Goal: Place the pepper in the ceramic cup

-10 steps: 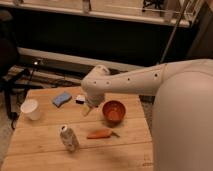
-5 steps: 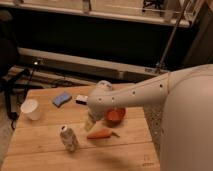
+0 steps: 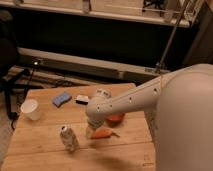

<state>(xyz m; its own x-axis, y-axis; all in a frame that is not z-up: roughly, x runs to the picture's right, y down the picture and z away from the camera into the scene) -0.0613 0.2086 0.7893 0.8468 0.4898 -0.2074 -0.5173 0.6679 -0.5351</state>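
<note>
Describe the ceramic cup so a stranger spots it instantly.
On the wooden table, look to its left edge, away from the gripper by the pepper. The ceramic cup stands there alone: plain white and open-topped, unlike the silver can or blue sponge.

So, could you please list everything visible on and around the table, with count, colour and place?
table: one, light wood, lower left.
cup: one, white, at the table's left edge.
sponge: one, blue, at the back, right of the cup.
small flat item: one, black and white, right beside the sponge.
can: one, silver, upright, left of the pepper.
pepper: one, orange-red, lying in front of the bowl.
bowl: one, reddish-orange, partly hidden by the arm.
chair: one, black, far left.
arm: one, white, coming from the right.
end effector: one, pale, at the pepper's left end.
</note>
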